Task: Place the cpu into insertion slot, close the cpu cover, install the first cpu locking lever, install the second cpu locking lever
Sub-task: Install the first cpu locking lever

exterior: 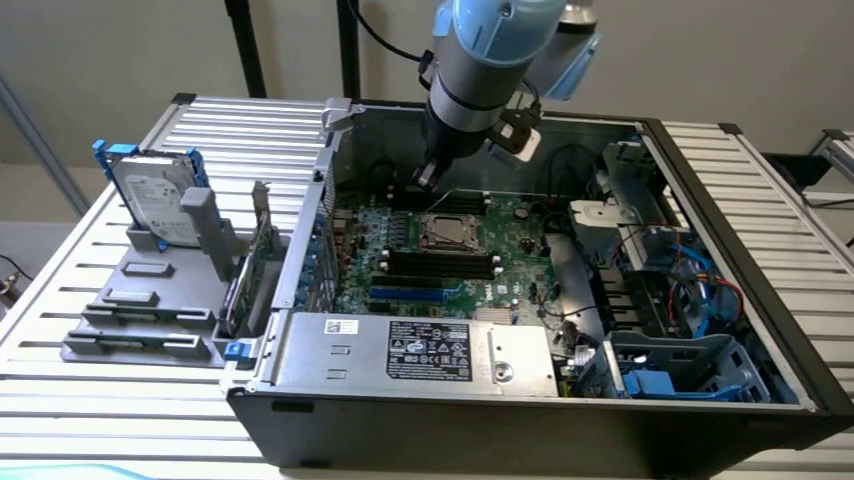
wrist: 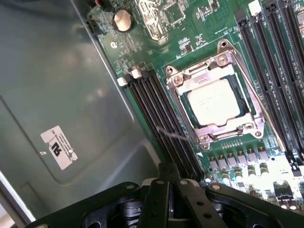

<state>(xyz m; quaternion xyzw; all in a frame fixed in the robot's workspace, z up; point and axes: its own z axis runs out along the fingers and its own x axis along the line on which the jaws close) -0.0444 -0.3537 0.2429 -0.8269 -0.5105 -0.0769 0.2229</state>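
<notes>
An open case (exterior: 400, 440) lies on a slatted metal table (exterior: 80, 390) before a beige wall (exterior: 120, 50). The cpu (wrist: 213, 102) sits in the slot (wrist: 241, 97), cover (wrist: 204, 71) down. The gripper (exterior: 430, 178) hangs nearby, jaws closed, empty.

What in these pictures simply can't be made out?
- Wrist view: print on the cpu, too small to read.
- Wrist view: the gripper, body cut off by the picture's edge.
- Exterior view: the cpu cover, latching too small to tell.
- Exterior view: circuit board, partly behind the arm.

Power supply label (exterior: 430, 350), case-wall sticker (wrist: 59, 147): print unreadable
</notes>
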